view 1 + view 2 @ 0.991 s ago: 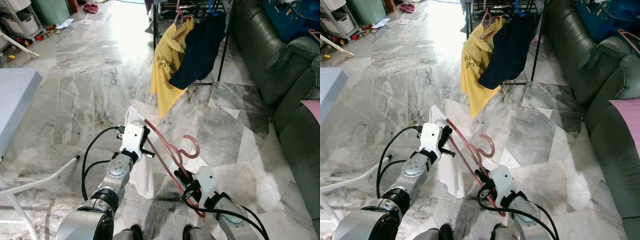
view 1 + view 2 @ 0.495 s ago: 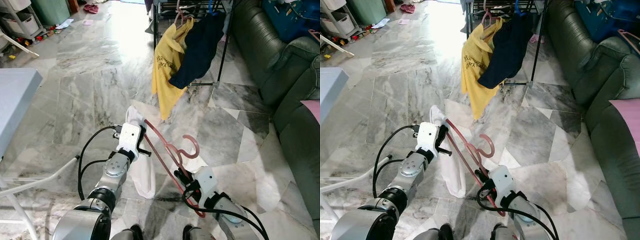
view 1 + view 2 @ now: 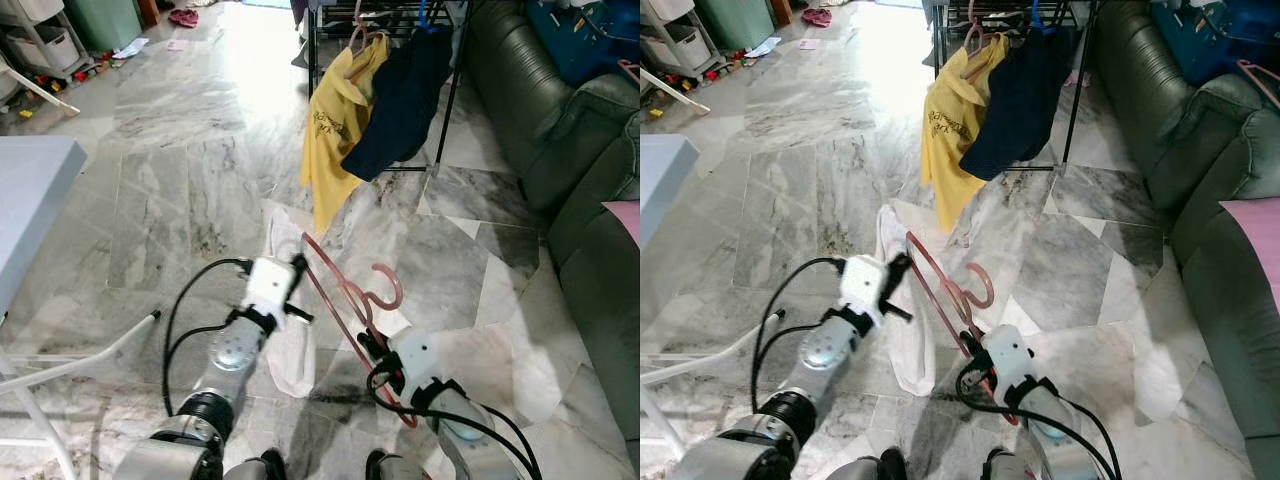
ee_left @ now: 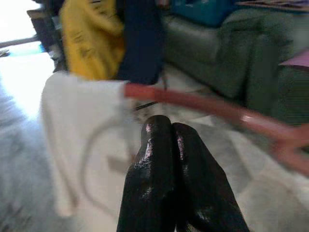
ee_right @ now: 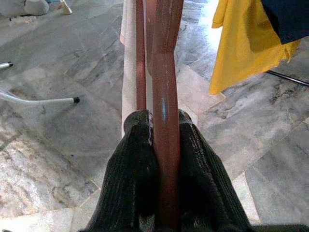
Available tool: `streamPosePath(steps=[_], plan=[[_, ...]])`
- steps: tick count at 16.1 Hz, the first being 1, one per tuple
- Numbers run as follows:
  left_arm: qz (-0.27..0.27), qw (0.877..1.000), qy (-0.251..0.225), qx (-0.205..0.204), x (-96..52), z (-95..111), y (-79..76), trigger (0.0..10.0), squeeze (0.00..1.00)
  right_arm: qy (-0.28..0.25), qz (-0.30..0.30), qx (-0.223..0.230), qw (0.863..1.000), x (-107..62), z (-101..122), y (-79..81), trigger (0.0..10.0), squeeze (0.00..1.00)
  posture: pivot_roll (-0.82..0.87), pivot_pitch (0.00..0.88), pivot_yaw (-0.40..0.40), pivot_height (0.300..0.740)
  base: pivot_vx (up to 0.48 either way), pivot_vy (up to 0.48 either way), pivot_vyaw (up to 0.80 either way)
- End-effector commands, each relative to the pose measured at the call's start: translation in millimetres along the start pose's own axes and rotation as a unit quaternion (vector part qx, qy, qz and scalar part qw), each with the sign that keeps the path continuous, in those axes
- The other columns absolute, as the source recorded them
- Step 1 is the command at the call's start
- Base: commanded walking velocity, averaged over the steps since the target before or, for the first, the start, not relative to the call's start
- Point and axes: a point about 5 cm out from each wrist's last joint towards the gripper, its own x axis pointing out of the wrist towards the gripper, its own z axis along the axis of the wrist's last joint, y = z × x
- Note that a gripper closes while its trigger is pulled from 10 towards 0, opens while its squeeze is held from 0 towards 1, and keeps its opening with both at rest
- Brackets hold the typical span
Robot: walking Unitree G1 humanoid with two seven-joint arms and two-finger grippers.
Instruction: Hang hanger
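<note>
Nearest the robot, the right gripper (image 3: 372,352) was clamped on the upper bar of the pink hanger (image 3: 345,292). Left of it, the left gripper (image 4: 170,140), fingers pressed together, sat against the white cloth (image 3: 290,330) draped over the hanger. Farther off stood the drying rack (image 3: 455,75) carrying the yellow shirt (image 3: 330,120). Judged step: carrying; the hook next needs lifting onto the rail.
</note>
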Motion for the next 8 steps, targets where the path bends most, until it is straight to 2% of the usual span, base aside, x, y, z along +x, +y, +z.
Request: streamPosePath(steps=[1,2,3,4,8], plan=[[-0.009,1.0,0.013,0.008,-6.1,-6.9,-2.5,0.0,0.0,-0.014,-0.002,-0.003,1.0,1.6,3.5,0.2,10.0,0.0,-0.19,0.157,0.054,0.74,0.0,0.0,0.0],[-0.008,1.0,0.022,0.004,-6.5,-9.3,-3.2,6.9,0.0,-0.015,0.0,-0.004,1.0,2.4,4.2,0.3,10.0,0.0,-0.19,0.157,0.054,0.74,0.0,0.0,0.0],[-0.006,0.999,0.027,-0.019,-6.1,-10.9,-3.7,10.0,0.19,-0.016,0.001,-0.005,1.0,3.1,4.9,0.4,10.0,0.0,-0.19,0.157,0.054,0.74,0.0,0.0,0.0],[0.012,0.999,0.03,-0.017,-5.7,-11.1,-1.4,10.0,1.0,-0.017,0.001,-0.005,1.0,3.1,4.9,0.7,10.0,0.0,-0.19,0.159,0.056,0.74,0.0,0.0,0.0],[0.067,0.996,0.057,0.001,-6.7,-15.9,5.6,10.0,1.0,-0.016,0.009,0.0,1.0,1.7,2.7,6.9,10.0,0.0,-0.2,0.163,0.059,0.74,0.0,0.0,0.0]])
